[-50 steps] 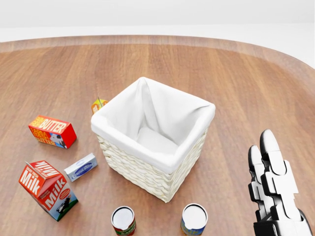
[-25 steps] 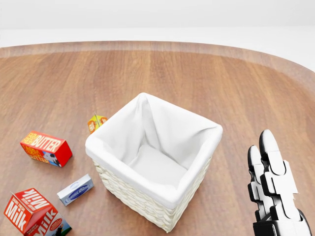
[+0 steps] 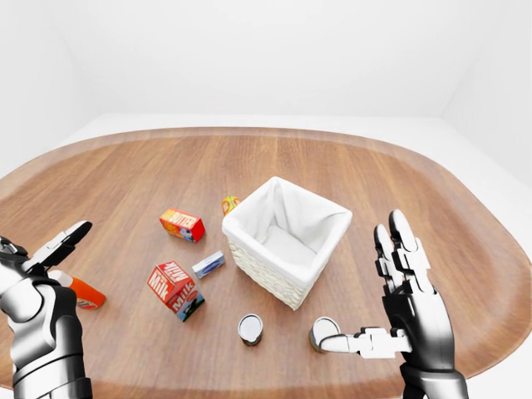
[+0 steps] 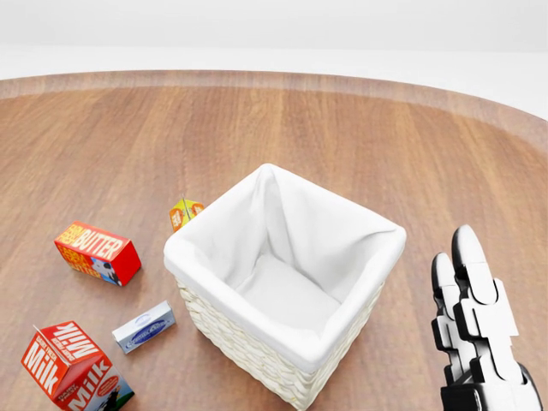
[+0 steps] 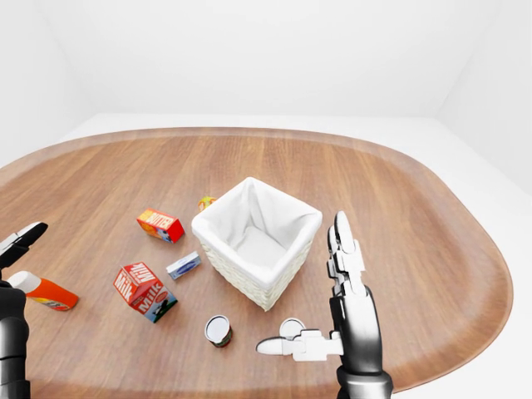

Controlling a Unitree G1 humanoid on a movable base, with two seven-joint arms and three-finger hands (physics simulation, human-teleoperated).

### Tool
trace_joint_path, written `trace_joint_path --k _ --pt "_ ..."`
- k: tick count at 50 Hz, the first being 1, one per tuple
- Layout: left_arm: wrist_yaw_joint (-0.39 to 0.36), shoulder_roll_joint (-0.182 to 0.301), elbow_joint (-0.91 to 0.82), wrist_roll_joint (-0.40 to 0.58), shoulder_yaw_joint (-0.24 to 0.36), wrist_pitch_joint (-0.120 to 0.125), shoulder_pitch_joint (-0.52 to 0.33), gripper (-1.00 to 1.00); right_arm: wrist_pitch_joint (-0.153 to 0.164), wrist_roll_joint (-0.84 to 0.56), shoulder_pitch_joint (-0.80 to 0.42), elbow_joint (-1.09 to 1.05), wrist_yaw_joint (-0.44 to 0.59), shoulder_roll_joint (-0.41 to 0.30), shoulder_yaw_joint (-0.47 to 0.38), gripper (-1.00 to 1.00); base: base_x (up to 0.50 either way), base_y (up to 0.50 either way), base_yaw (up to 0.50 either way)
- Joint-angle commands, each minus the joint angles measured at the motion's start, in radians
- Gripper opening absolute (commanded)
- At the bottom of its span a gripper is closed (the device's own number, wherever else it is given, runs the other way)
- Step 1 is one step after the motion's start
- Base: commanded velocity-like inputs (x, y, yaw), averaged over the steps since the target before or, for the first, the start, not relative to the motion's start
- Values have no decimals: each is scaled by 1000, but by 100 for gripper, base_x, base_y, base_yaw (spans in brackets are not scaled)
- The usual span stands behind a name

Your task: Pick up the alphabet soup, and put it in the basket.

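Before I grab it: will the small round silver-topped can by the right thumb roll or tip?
The small silver-topped can stands upright, so it probably won't roll unless toppled. It looks squat, so likely hard to tip. Its smooth round side might slip.

left hand raised, open, right hand upright, fingers spread

Left-eye view: basket centre, two cans below, cartons left, bottle far left.
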Motion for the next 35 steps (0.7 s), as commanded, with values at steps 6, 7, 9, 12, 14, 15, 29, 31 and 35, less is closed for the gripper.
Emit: trace_joint_path --k 6,7,9,12,14,15,29,31,35 --pt "-3 -2 4 3 2 0 -2 100 0 2 -3 19 6 19 -27 100 2 0 0" --pt "0 -1 0 3 1 0 -1 100 0 0 0 21 4 22 -28 100 0 0 0" --pt "2 -1 -7 2 1 0 1 100 0 4 4 19 3 24 -28 100 0 0 0" --pt "-1 -2 5 4 0 0 -2 100 0 8 17 6 -1 24 -22 100 0 0 0" --pt "-2 -1 12 4 -2 0 -4 100 0 2 21 -8 -16 26 -21 100 0 0 0" --pt "-2 -1 12 3 -2 0 -4 100 0 1 21 -9 -18 26 -21 100 0 0 0" --pt "5 1 14 7 -4 0 -9 100 68 -23 25 -120 -78 6 18 100 0 0 0" --pt "5 2 15 7 -4 0 -9 100 73 -23 23 -122 -80 4 19 100 0 0 0" --pt "5 2 15 6 -5 0 -9 100 74 -22 22 -123 -84 1 20 100 0 0 0"
